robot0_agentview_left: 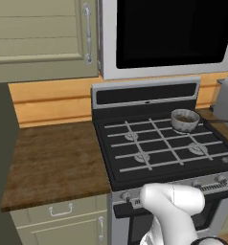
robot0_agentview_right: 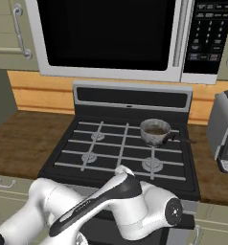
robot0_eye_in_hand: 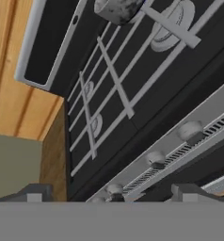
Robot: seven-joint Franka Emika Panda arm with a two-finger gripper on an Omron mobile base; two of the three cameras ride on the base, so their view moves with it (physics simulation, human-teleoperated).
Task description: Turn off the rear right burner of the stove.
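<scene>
Warm wooden countertop (robot0_agentview_left: 53, 162) and an orange-brown plank backsplash frame the black gas stove with pale grey grates (robot0_agentview_right: 123, 148), where the rear right burner (robot0_agentview_right: 154, 135) is covered by a small ribbed grey pot (robot0_agentview_left: 184, 120). That fixed metal disc is judged rigid and not to be grasped; control is expected through one of the small silvery knobs (robot0_eye_in_hand: 190, 131) on the silver front panel, likely stiff, smooth and best pinched across its sides. Which knob serves that burner cannot be told. Two dark fingertips (robot0_eye_in_hand: 35, 193) are seen set wide apart in the hand view, nothing held between them, well short of the knobs. Above hangs a black-windowed microwave (robot0_agentview_right: 111, 33).
</scene>
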